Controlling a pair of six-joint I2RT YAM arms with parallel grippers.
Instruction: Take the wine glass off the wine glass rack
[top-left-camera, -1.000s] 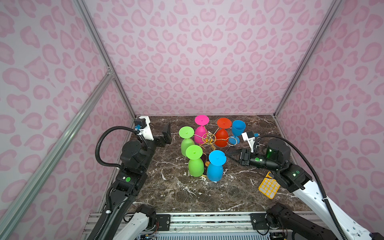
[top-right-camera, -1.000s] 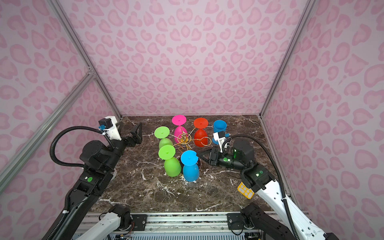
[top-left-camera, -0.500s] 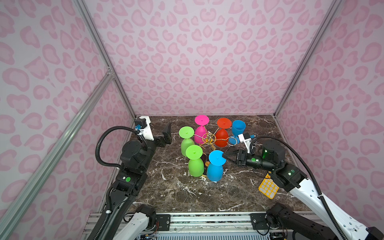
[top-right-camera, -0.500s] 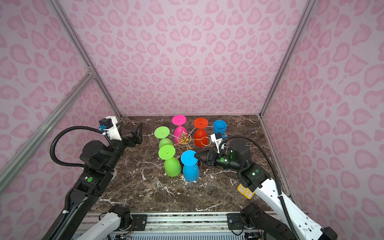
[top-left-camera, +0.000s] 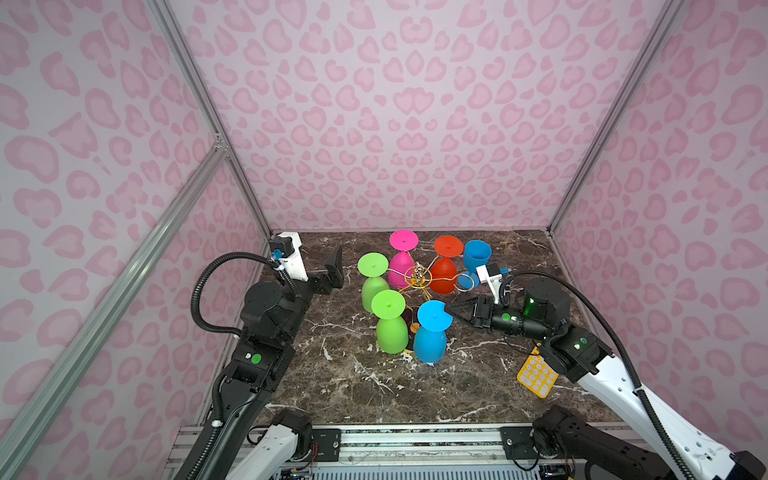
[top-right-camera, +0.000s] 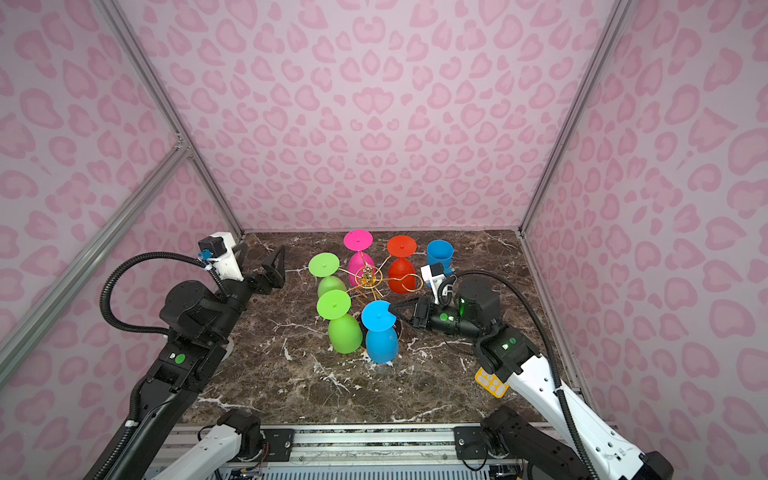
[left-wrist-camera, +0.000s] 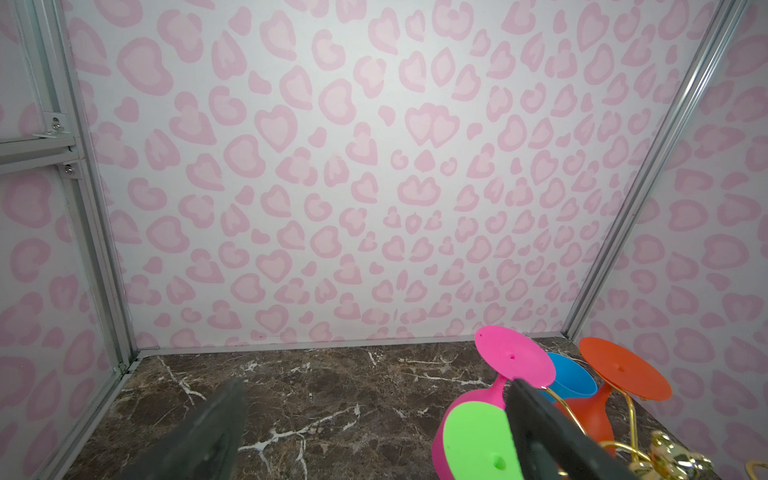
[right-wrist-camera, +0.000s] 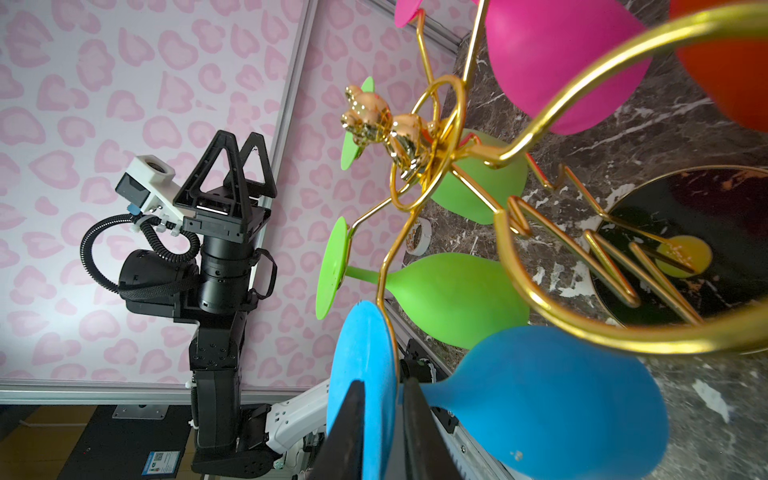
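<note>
My right gripper (right-wrist-camera: 383, 384) is closing on the blue glass's foot, at the rack's (top-left-camera: 417, 276) 5 o'clock; left gripper (left-wrist-camera: 376, 388) gapes idle. A skewed pull could snag and topple the rack.

Bright, even light; top views sharp, close-ups soft.
Shadows on the counter (top-left-camera: 374, 386) are faint and short. In the right wrist view the nearest loop of the wine glass rack (right-wrist-camera: 602, 341) blurs, its gold glinting; in the left wrist view the jaws are dark, unfocused smears.
</note>
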